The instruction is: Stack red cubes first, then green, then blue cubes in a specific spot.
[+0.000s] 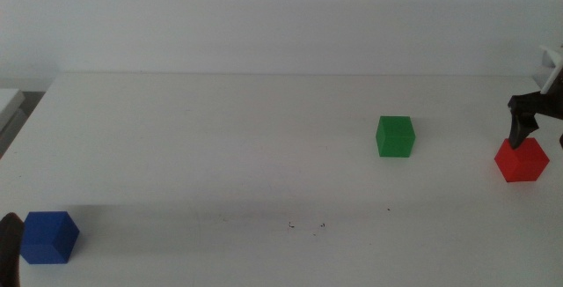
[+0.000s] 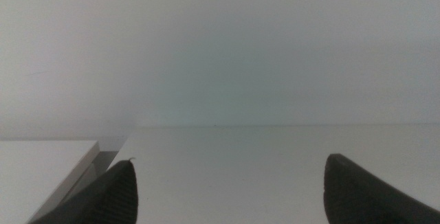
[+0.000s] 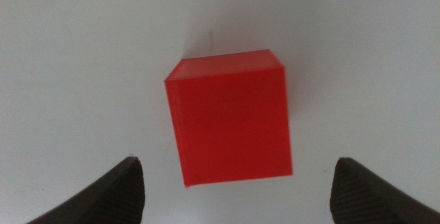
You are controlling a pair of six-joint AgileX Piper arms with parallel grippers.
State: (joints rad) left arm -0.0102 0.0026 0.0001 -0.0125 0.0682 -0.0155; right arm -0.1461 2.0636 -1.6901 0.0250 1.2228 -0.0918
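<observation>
The red cube point(image 1: 522, 160) sits on the white table at the far right. My right gripper point(image 1: 537, 127) hangs just above it, open, with the jaws to either side; in the right wrist view the red cube point(image 3: 230, 124) lies between and beyond the open gripper point(image 3: 237, 163), untouched. The green cube point(image 1: 395, 136) stands right of centre. The blue cube point(image 1: 49, 237) sits at the front left. My left gripper point(image 1: 7, 247) waits beside the blue cube at the bottom left edge, open and empty in its wrist view point(image 2: 230, 161). A patch with tiny dark specks point(image 1: 306, 225) lies front centre.
The white table's point(image 1: 220, 137) back edge meets a plain wall. A grey-white ledge point(image 1: 9, 102) sits off the table's left edge, and it also shows in the left wrist view point(image 2: 41, 165).
</observation>
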